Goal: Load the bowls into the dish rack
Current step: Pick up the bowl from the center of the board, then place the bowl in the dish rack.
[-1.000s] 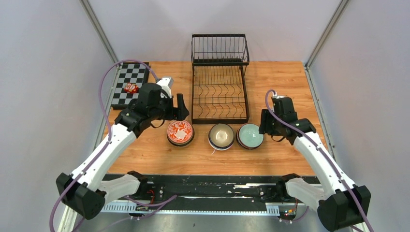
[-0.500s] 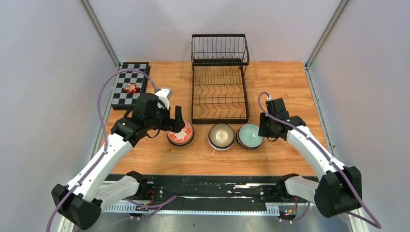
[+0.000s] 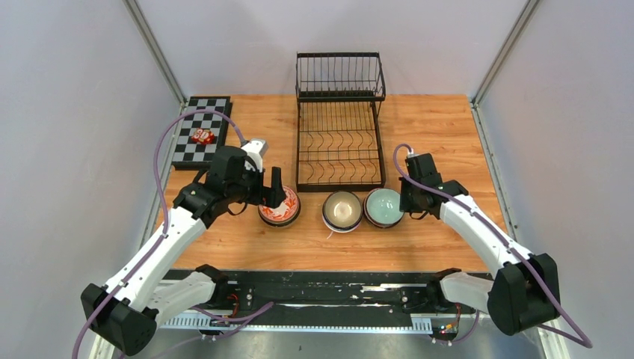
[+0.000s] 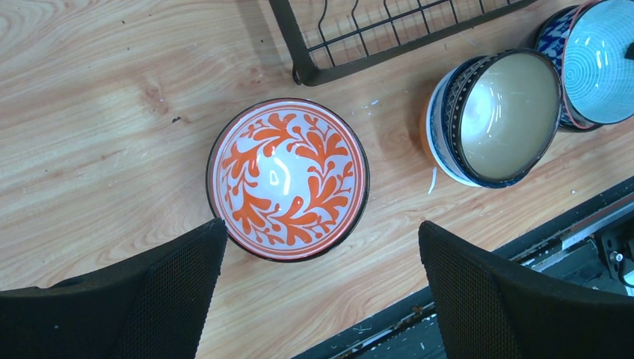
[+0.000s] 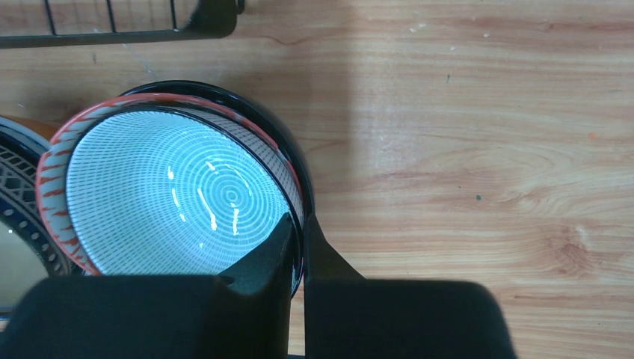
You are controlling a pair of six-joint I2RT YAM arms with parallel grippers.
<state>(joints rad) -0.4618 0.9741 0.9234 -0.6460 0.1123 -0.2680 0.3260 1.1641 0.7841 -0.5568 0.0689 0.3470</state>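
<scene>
Right tool (image 5: 297, 224): now clamped on pale bowl (image 5: 179, 194) rim, and the bowl has tipped leftward.
Left tool (image 4: 321, 228): spread wide, lowered to red bowl (image 4: 288, 179).
Both bowls on surface (image 3: 434, 127); dish rack (image 3: 340, 142) unloaded.

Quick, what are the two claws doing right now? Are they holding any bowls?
Left claw: open over the red bowl, holding nothing.
Right claw: shut on the pale bowl's rim.

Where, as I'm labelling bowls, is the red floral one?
In the top view the red floral bowl is leftmost in the row, left of the cream bowl, before the near-left corner of the dish rack.
</scene>
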